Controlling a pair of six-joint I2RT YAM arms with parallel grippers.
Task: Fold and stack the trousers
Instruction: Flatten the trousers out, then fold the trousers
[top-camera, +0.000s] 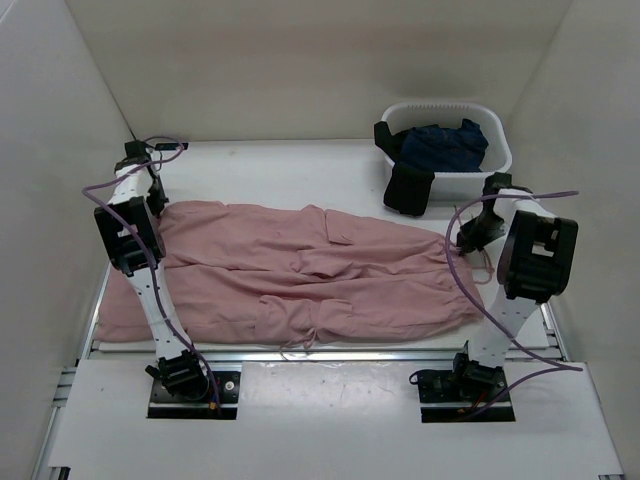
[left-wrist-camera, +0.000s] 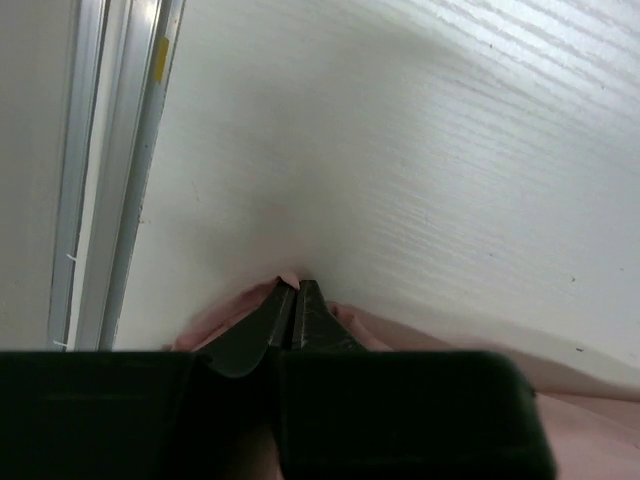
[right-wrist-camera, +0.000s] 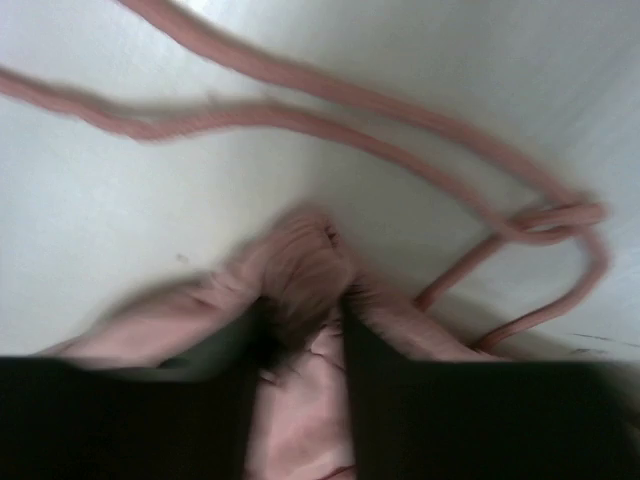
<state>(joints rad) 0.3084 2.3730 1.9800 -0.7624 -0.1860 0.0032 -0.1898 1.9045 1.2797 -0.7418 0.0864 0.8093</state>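
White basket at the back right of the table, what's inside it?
A dark navy garment fills the basket, and a black garment hangs out over its front rim. Anything lying beneath them, and the basket's floor, is covered.

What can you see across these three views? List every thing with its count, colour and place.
trousers: one, dusty pink, spread across the middle of the table
drawstrings: two strands, thin pink, loose on the table by the waistband
basket: one, white, far right of the table
navy garment: one, dark navy, inside the basket
black garment: one, black, draped over the basket's front rim
table: one, white, under everything
cables: two, purple, one looping along each arm
left gripper: one, black, shut on the trousers' far left edge
right gripper: one, black, closed on the bunched waistband at the right
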